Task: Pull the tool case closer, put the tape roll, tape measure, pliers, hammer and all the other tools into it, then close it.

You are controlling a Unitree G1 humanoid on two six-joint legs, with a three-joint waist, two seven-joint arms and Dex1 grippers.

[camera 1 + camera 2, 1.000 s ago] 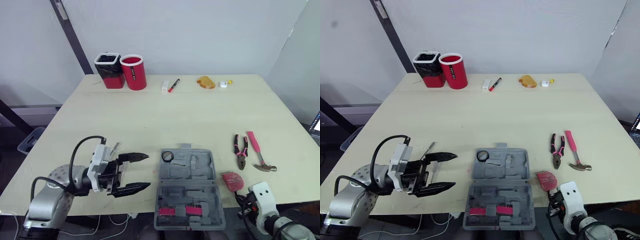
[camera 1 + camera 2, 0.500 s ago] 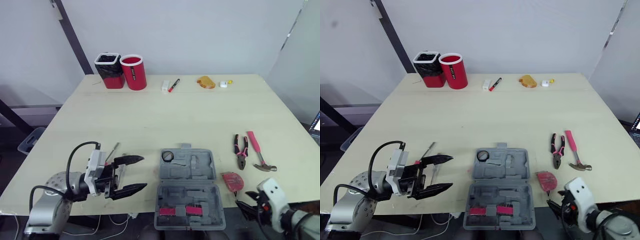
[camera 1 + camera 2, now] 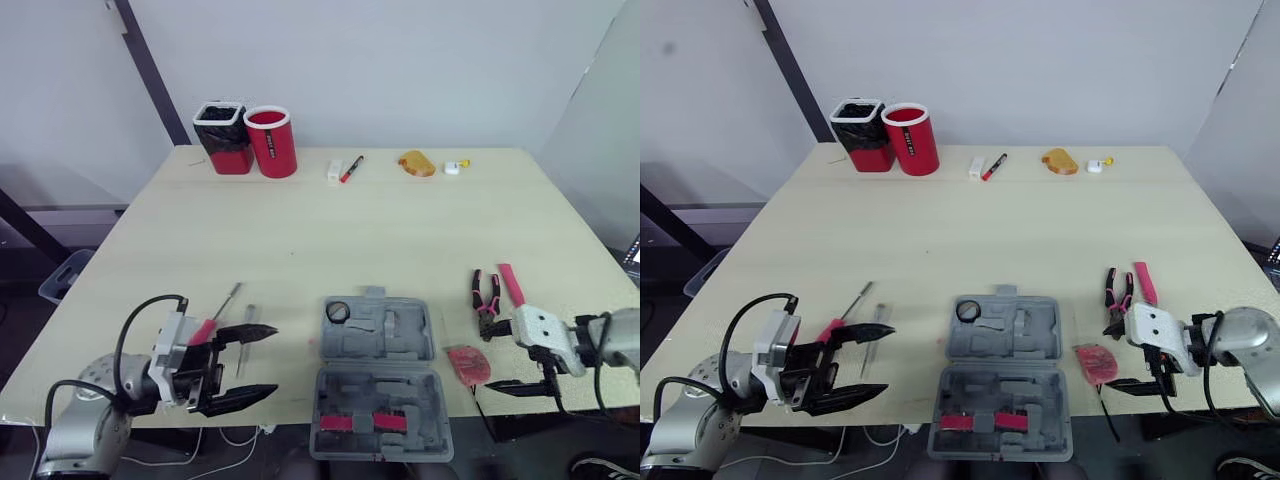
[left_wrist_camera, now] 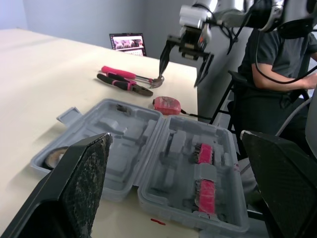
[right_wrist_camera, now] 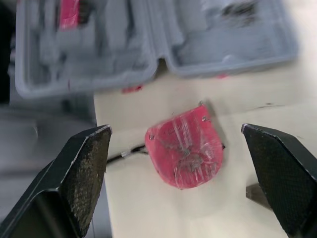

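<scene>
The grey tool case (image 3: 378, 375) lies open near the table's front edge, with the tape roll (image 3: 337, 312) in its far-left pocket. A red tape measure (image 3: 468, 362) lies just right of the case. My right gripper (image 3: 488, 352) is open, its fingers (image 5: 84, 163) just to the right of the tape measure (image 5: 185, 153) without touching it. Pink-handled pliers (image 3: 486, 297) and the hammer (image 3: 508, 283) lie beyond it, the hammer head hidden by the wrist. My left gripper (image 3: 268, 360) is open and empty, left of the case.
Two screwdrivers (image 3: 228, 298) lie by my left gripper. A black cup (image 3: 221, 135), a red cup (image 3: 271, 140), a marker (image 3: 349, 168) and a yellow object (image 3: 412, 163) stand along the far edge. A seated person (image 4: 277, 64) is beyond the table's right end.
My right gripper has opened and come up from below the front edge to the tape measure. The left gripper has drawn back a little toward the front left.
</scene>
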